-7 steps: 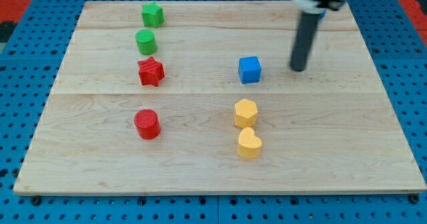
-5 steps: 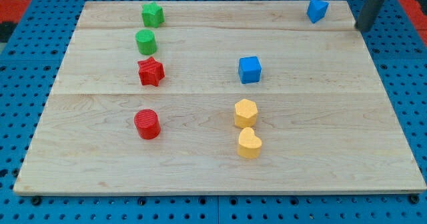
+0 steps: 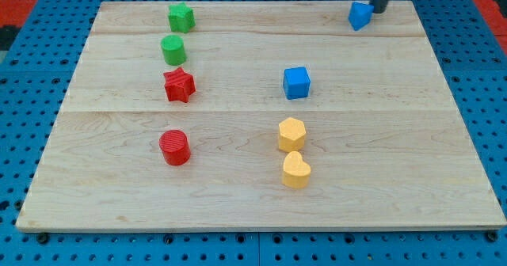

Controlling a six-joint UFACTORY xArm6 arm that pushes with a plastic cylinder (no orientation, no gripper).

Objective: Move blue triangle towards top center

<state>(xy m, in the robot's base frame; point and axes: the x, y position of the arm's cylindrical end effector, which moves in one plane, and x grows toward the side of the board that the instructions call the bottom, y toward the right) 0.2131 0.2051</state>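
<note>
The blue triangle (image 3: 360, 15) lies near the board's top edge, right of centre. My tip (image 3: 379, 11) is at the triangle's right side, touching or almost touching it. The rod rises out of the view's top. The wooden board (image 3: 253, 195) fills most of the view.
A blue cube (image 3: 296, 82) sits right of centre. A yellow hexagon (image 3: 291, 133) and a yellow heart (image 3: 295, 170) lie below it. On the left stand a green star (image 3: 181, 17), a green cylinder (image 3: 173, 49), a red star (image 3: 179, 85) and a red cylinder (image 3: 174, 146).
My tip swung from the board's right middle out past the top right edge, then came back to the triangle's right side. The blue triangle slid a little left.
</note>
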